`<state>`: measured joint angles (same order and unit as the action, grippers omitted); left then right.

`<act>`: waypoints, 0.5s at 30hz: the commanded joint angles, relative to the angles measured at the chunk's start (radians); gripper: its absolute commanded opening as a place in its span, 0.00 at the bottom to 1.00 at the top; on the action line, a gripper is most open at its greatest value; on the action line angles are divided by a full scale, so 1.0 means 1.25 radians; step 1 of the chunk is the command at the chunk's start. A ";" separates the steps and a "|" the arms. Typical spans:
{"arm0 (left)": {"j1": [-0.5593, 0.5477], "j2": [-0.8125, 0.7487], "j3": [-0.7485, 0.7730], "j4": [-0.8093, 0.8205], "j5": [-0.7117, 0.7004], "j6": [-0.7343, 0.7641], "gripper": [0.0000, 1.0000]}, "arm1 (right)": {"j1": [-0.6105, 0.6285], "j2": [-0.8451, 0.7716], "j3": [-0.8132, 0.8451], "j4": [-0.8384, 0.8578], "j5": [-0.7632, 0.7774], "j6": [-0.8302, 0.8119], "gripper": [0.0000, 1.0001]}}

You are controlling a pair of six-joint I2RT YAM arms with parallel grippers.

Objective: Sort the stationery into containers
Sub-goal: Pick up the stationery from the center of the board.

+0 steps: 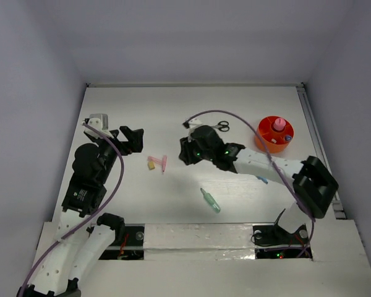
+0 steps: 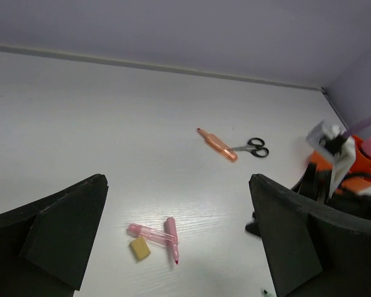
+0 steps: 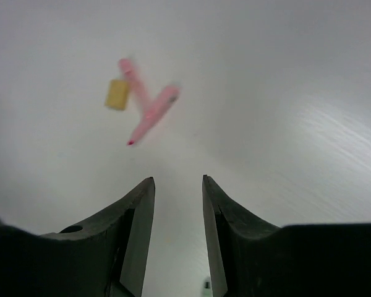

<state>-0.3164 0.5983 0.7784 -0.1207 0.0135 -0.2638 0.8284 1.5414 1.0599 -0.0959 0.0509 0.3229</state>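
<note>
Two pink markers (image 1: 159,162) lie crossed on the white table beside a yellow eraser (image 1: 151,166); they show in the left wrist view (image 2: 153,234) and, blurred, in the right wrist view (image 3: 149,111). My left gripper (image 1: 135,140) (image 2: 178,185) is open and empty, up and left of them. My right gripper (image 1: 183,153) (image 3: 177,180) is open and empty, just right of them. A green marker (image 1: 210,200) lies near the front. An orange marker (image 2: 217,144) lies by the scissors (image 1: 221,126) (image 2: 254,147). The orange bowl (image 1: 264,137) holds a pink-capped item and a blue one.
A blue marker (image 1: 261,180) peeks out from under my right arm. The right arm's body and purple cable (image 1: 235,116) stretch between the bowl and the table's middle. White walls bound the table at the back and sides.
</note>
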 commanded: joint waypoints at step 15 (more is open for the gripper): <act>0.021 -0.027 0.018 0.009 -0.083 -0.034 0.99 | 0.191 0.494 0.504 -0.144 0.130 0.007 0.45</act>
<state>-0.2928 0.5720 0.7784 -0.1432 -0.1070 -0.2981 1.0554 2.1101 1.6215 -0.2096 0.1665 0.3264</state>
